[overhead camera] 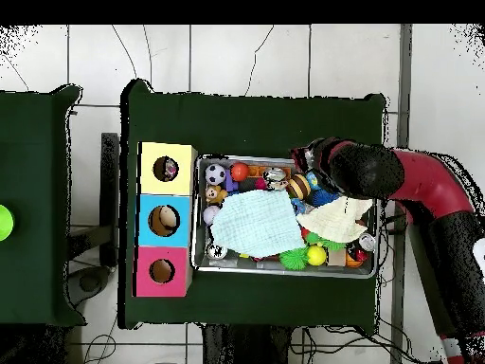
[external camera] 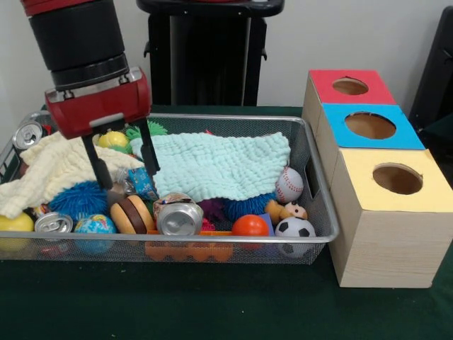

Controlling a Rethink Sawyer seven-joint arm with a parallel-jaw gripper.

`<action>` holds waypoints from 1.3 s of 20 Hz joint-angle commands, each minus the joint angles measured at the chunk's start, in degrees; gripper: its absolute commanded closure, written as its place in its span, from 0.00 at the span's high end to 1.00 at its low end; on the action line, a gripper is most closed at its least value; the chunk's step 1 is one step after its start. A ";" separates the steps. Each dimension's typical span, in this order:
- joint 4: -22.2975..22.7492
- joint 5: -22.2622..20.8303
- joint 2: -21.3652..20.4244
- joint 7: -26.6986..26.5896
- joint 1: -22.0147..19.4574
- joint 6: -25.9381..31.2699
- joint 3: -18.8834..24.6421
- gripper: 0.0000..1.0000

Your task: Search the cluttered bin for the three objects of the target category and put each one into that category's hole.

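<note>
Looking early-ish: gripper (external camera: 120,166) open and empty over the bin (external camera: 315,166), yellow hole (external camera: 397,178) maybe holds 1.

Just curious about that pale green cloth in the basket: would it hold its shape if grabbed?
Probably not. The green cloth lies draped and rumpled over the toys, so it likely flops and trails. Its crinkled, thin weave suggests it is light and easy to pinch.

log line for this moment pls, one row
end effector: open, down in bin left part, between yellow cloth and mint cloth | held: nothing | yellow hole: not yet approached
</note>
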 commanded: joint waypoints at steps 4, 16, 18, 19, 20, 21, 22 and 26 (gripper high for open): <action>-11.62 -3.27 6.99 -27.01 0.06 13.12 1.88 1.00; -12.65 -2.83 10.10 -31.70 -2.17 15.26 1.05 1.00; -12.49 -2.66 10.78 -32.29 -2.62 15.47 1.05 1.00; -12.26 -2.64 10.87 -32.47 -2.83 15.40 1.09 1.00; -11.89 -2.41 11.02 -33.08 -3.17 15.26 1.52 1.00; -11.51 -2.42 10.92 -32.97 -3.39 15.05 1.48 1.00; -10.40 -2.26 10.86 -33.23 -4.18 14.10 1.95 1.00; -8.44 -3.43 8.61 -29.60 -5.14 10.38 0.96 1.00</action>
